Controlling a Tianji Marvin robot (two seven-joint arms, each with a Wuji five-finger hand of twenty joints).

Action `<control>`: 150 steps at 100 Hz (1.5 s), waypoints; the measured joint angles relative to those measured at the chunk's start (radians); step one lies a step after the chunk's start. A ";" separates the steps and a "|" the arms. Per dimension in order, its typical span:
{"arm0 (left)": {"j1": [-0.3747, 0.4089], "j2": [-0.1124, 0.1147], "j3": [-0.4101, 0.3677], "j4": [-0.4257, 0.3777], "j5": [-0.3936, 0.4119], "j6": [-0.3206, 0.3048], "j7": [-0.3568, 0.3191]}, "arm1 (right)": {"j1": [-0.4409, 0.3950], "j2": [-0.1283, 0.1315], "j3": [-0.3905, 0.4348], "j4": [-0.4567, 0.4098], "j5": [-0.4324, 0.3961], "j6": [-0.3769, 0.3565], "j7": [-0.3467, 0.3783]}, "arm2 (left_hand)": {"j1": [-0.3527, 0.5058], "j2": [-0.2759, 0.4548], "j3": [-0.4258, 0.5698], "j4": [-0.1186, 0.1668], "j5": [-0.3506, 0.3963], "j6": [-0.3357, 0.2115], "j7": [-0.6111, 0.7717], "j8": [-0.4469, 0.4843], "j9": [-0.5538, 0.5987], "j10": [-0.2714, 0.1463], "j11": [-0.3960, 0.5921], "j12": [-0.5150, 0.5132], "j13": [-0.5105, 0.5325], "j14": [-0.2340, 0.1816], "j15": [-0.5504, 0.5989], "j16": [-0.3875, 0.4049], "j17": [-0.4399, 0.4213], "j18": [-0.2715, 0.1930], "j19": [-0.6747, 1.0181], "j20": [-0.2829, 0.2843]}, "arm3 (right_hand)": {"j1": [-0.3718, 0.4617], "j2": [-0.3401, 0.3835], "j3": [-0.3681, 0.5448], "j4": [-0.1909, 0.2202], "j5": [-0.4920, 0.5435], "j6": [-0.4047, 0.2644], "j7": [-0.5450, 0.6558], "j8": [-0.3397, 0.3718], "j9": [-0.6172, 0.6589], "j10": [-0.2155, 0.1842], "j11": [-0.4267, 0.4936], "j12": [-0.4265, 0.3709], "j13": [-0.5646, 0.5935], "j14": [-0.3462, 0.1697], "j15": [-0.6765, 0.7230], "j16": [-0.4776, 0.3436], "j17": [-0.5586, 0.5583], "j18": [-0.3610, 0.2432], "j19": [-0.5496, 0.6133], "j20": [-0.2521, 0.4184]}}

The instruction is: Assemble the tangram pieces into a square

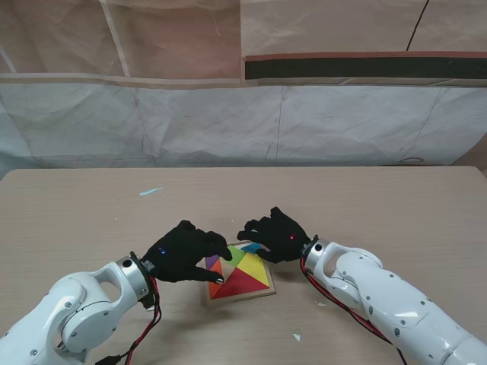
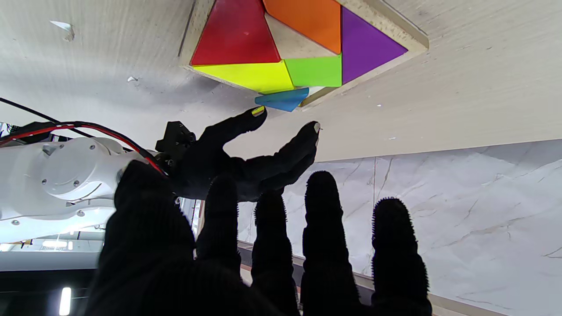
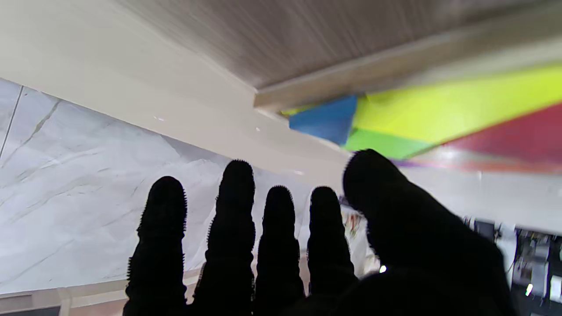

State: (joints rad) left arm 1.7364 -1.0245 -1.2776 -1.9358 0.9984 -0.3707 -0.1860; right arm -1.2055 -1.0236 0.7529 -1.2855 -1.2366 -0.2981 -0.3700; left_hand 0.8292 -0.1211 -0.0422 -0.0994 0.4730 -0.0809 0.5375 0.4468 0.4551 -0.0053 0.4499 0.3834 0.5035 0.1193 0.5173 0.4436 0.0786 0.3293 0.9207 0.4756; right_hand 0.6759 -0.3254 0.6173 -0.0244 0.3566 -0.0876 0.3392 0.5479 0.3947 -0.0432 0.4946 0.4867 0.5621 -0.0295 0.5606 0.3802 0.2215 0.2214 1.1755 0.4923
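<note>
Tray (image 1: 268,290) on the surface held red, orange, purple, yellow and green pieces; I judged the blue piece (image 2: 283,99) unseated, one gap remaining. Both hands (image 1: 186,251) (image 1: 275,234) hovered, fingers apart, empty.

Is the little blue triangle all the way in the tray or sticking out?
Sticking out. The blue triangle overhangs the wooden tray at its edge, tilted, not flat.

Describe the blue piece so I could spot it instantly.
Find the wooden tray between the two black hands. At its far corner, by the right hand, sits a small blue triangle. Unlike the others, it overhangs the tray's rim instead of lying flat inside.
</note>
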 measured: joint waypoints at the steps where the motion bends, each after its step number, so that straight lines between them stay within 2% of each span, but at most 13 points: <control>1: 0.000 0.000 0.000 0.000 0.000 0.000 0.000 | 0.004 0.002 -0.004 0.001 -0.005 0.001 0.001 | 0.000 0.000 0.000 0.000 0.000 0.000 0.000 0.000 0.000 0.000 0.000 0.000 0.000 0.001 0.000 0.000 0.000 0.000 0.000 0.000 | -0.008 -0.011 0.027 0.000 -0.010 0.000 -0.002 0.001 -0.012 0.003 0.006 -0.001 -0.004 0.000 0.000 -0.001 -0.003 0.000 0.000 0.000; 6: 0.000 0.000 0.000 0.001 0.000 0.000 0.002 | 0.029 0.012 -0.036 0.015 -0.017 0.006 0.000 | 0.000 0.000 0.000 0.000 0.000 0.000 0.000 0.000 0.000 0.000 0.000 0.000 0.000 0.001 0.000 0.000 0.000 0.000 0.000 0.000 | -0.030 -0.056 0.136 0.000 -0.048 0.000 -0.034 0.024 -0.055 0.011 0.011 -0.005 -0.032 0.000 0.002 -0.003 -0.013 0.000 0.000 0.000; 11: -0.001 0.000 0.001 0.001 0.000 0.000 0.003 | 0.058 0.017 -0.072 0.039 -0.015 0.011 -0.009 | 0.000 0.000 0.000 0.000 0.000 0.000 0.000 0.000 0.000 0.000 0.000 0.000 0.000 0.002 0.000 0.000 0.000 0.000 0.000 0.000 | -0.028 -0.086 0.201 0.000 -0.086 -0.001 -0.058 0.048 -0.078 0.014 0.024 -0.013 -0.026 0.000 0.005 -0.003 -0.014 0.000 0.000 0.000; 24: 0.000 0.000 0.001 0.002 0.000 0.001 0.003 | 0.097 0.019 -0.118 0.080 -0.010 0.028 -0.035 | 0.000 0.000 0.000 0.000 0.000 0.000 0.000 0.000 0.000 0.000 0.000 0.000 0.000 0.000 0.000 0.000 0.000 0.000 0.000 0.000 | -0.029 -0.126 0.260 0.000 -0.097 -0.005 -0.074 0.084 -0.101 0.015 0.055 -0.013 -0.026 0.000 0.005 -0.003 -0.014 0.000 0.000 0.000; 33: 0.001 0.000 0.000 0.002 0.000 0.001 0.003 | 0.098 0.019 -0.119 0.083 -0.008 0.035 -0.041 | 0.000 0.000 0.000 0.000 0.000 0.000 0.000 0.000 0.000 0.000 0.000 0.000 0.000 0.001 0.000 0.000 0.000 0.000 0.000 0.000 | -0.029 -0.127 0.262 0.000 -0.095 -0.017 -0.123 0.145 -0.102 0.015 0.078 -0.027 -0.027 0.000 0.009 -0.003 -0.014 0.000 0.001 -0.012; 55: 0.005 0.000 -0.002 0.000 0.001 0.001 0.004 | 0.103 0.016 -0.137 0.097 0.009 0.035 -0.069 | 0.000 0.000 0.000 0.000 0.000 0.000 0.000 0.000 0.000 0.000 0.000 0.000 0.000 0.002 0.000 0.000 0.000 0.000 0.000 0.000 | -0.061 -0.127 0.252 0.000 -0.025 -0.052 -0.110 0.183 -0.096 0.014 0.091 -0.027 -0.027 -0.001 0.020 -0.003 -0.011 0.000 0.002 -0.022; 68: 0.007 0.000 -0.003 0.000 0.003 0.001 0.007 | 0.122 0.014 -0.174 0.108 0.027 0.034 -0.075 | 0.000 0.000 0.000 0.000 0.000 0.000 0.000 0.000 0.000 0.000 0.000 0.000 0.000 0.000 0.000 0.000 0.000 0.000 0.000 0.000 | -0.080 -0.125 0.205 0.000 0.027 -0.092 -0.030 0.230 -0.085 0.007 0.101 -0.027 -0.027 -0.001 0.021 -0.002 -0.009 0.000 0.006 -0.022; 83: 0.011 -0.001 -0.007 0.000 0.004 0.001 0.008 | 0.124 0.006 -0.177 0.110 0.033 0.031 -0.082 | 0.000 0.000 0.000 0.000 0.000 0.000 0.000 0.000 0.000 0.000 0.000 0.000 0.000 0.001 0.000 0.000 0.000 0.000 0.000 0.000 | -0.104 -0.108 0.153 0.000 0.068 -0.125 0.165 0.277 -0.062 0.001 0.100 -0.027 -0.026 -0.003 0.021 0.001 -0.008 0.000 0.011 -0.022; 89: 0.013 -0.001 -0.009 -0.001 0.004 0.001 0.008 | 0.123 0.004 -0.177 0.108 0.033 0.029 -0.084 | 0.000 0.000 0.000 0.000 0.000 0.000 0.000 0.000 0.000 0.000 0.000 0.000 0.000 0.000 0.000 0.000 0.000 0.000 0.000 0.000 | -0.120 -0.108 0.125 -0.004 0.068 -0.137 0.269 0.268 -0.038 0.000 0.101 -0.027 -0.026 -0.003 0.021 0.001 -0.008 0.000 0.011 -0.022; 94: 0.013 -0.001 -0.009 -0.001 0.005 0.001 0.008 | 0.122 0.004 -0.176 0.105 0.033 0.027 -0.084 | 0.000 0.000 0.000 0.000 0.000 0.000 0.000 0.000 0.000 0.000 0.000 0.000 0.000 0.000 0.000 0.000 0.000 0.000 0.000 0.000 | -0.123 -0.108 0.112 -0.024 0.068 -0.144 0.346 0.219 -0.032 -0.001 0.101 -0.027 -0.026 -0.003 0.021 0.001 -0.008 0.000 0.011 -0.022; 101: 0.014 -0.001 -0.009 -0.001 0.005 0.001 0.009 | 0.122 0.002 -0.177 0.103 0.037 0.027 -0.084 | 0.000 0.000 0.000 0.000 0.000 0.000 0.000 0.000 0.000 0.000 0.000 0.000 0.000 0.001 0.000 0.000 0.000 0.000 0.000 0.000 | -0.129 -0.108 0.078 -0.032 0.068 -0.145 0.414 0.171 -0.022 -0.001 0.100 -0.027 -0.026 -0.003 0.021 0.001 -0.006 0.000 0.011 -0.022; 127: 0.014 -0.001 -0.009 -0.001 0.006 0.001 0.011 | 0.129 -0.015 -0.199 0.105 0.084 0.048 -0.079 | 0.000 0.000 0.000 0.000 0.000 0.000 0.000 0.000 0.010 0.000 0.000 0.000 0.000 -0.001 0.000 0.000 0.000 0.000 0.000 0.000 | -0.141 -0.095 -0.011 -0.051 0.070 -0.149 0.526 0.145 0.025 -0.003 0.103 -0.003 -0.007 -0.003 0.023 0.001 0.003 0.000 0.011 -0.022; 150: 0.014 -0.001 -0.008 -0.001 0.006 -0.001 0.012 | 0.151 -0.039 -0.234 0.116 0.128 0.081 -0.079 | 0.000 0.000 0.000 0.000 0.000 0.000 0.000 0.000 0.010 0.000 0.000 0.000 0.000 0.002 0.000 0.000 0.000 0.000 0.000 0.000 | -0.140 -0.095 -0.023 -0.052 0.081 -0.153 0.554 0.129 0.039 -0.013 0.103 0.009 0.007 -0.003 0.024 0.001 0.013 0.000 0.011 -0.022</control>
State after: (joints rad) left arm 1.7500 -1.0254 -1.2857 -1.9368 1.0043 -0.3715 -0.1738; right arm -1.0550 -1.0625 0.5193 -1.1693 -1.1087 -0.2173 -0.4494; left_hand 0.8294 -0.1211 -0.0422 -0.0994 0.4732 -0.0809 0.5375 0.4470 0.4651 -0.0053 0.4499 0.3834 0.5035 0.1215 0.5173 0.4436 0.0786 0.3291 0.9207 0.4756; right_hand 0.5356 -0.4205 0.5947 -0.0760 0.4376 -0.2408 0.8933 0.6772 0.4340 -0.0561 0.5973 0.4954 0.5692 -0.0326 0.5842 0.3815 0.2349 0.2214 1.1868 0.4700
